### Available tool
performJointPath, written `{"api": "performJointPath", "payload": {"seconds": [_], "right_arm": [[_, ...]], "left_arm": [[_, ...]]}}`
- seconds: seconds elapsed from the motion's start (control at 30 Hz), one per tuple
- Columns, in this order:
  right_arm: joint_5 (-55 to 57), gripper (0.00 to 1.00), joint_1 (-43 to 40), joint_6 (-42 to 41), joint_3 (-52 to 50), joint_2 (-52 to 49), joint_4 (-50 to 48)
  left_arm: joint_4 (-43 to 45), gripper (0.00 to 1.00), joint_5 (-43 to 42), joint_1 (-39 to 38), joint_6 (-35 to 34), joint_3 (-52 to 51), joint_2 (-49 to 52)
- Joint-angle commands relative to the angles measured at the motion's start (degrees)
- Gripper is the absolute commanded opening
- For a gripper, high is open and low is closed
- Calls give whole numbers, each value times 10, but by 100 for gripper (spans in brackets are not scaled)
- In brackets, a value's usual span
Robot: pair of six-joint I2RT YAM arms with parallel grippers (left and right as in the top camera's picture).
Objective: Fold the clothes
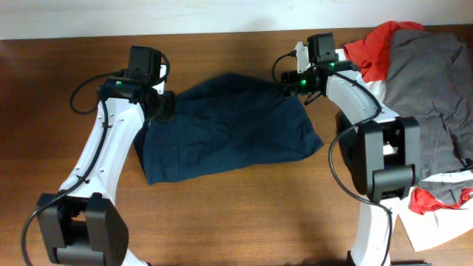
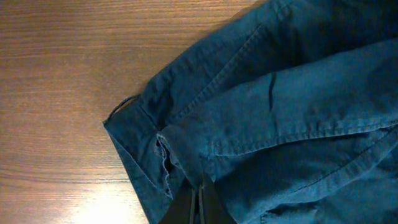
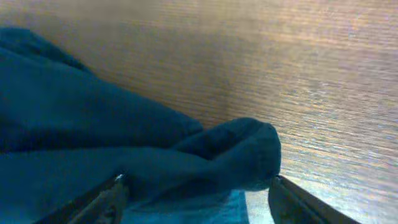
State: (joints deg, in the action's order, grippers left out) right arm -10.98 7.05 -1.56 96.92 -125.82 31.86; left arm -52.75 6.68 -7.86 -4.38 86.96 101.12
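Overhead, I see the navy shorts [image 1: 229, 129] spread wrinkled across the middle of the table [image 1: 244, 222], one edge folded over on itself. My left gripper [image 2: 198, 202] sits at their left edge by a seamed corner with a small loop, fingers pressed together on the cloth. My right gripper [image 3: 199, 196] is at the upper right corner, its fingers apart with a bunched fold of the shorts between them. A pile of grey, red and white clothes [image 1: 432, 96] lies at the table's right end.
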Motion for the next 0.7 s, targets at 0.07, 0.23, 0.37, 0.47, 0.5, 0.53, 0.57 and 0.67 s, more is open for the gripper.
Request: {"api": "performJointPath", "payload": {"seconds": [0.07, 0.23, 0.37, 0.47, 0.5, 0.53, 0.57, 0.67], "right_arm": [[7, 78, -4, -2, 4, -24, -18], [-17, 48, -4, -2, 4, -24, -30], [-31, 5, -4, -2, 4, -24, -31], [-34, 4, -9, -2, 13, -14, -4], [-34, 4, -12, -2, 20, -10, 9], [-34, 4, -21, -2, 35, 1, 42], [-35, 4, -28, -2, 46, 10, 66], [-54, 4, -62, -2, 82, 57, 164]], "left_arm": [[2, 1, 13, 2, -8, 13, -23], [2, 1, 13, 2, -8, 13, -23], [2, 1, 13, 2, -8, 13, -23], [2, 1, 15, 2, -8, 13, -28], [2, 1, 18, 2, -8, 13, -32], [2, 1, 22, 2, -8, 13, -41], [2, 1, 23, 2, -8, 13, -46], [0, 1, 23, 2, -10, 13, -89]]}}
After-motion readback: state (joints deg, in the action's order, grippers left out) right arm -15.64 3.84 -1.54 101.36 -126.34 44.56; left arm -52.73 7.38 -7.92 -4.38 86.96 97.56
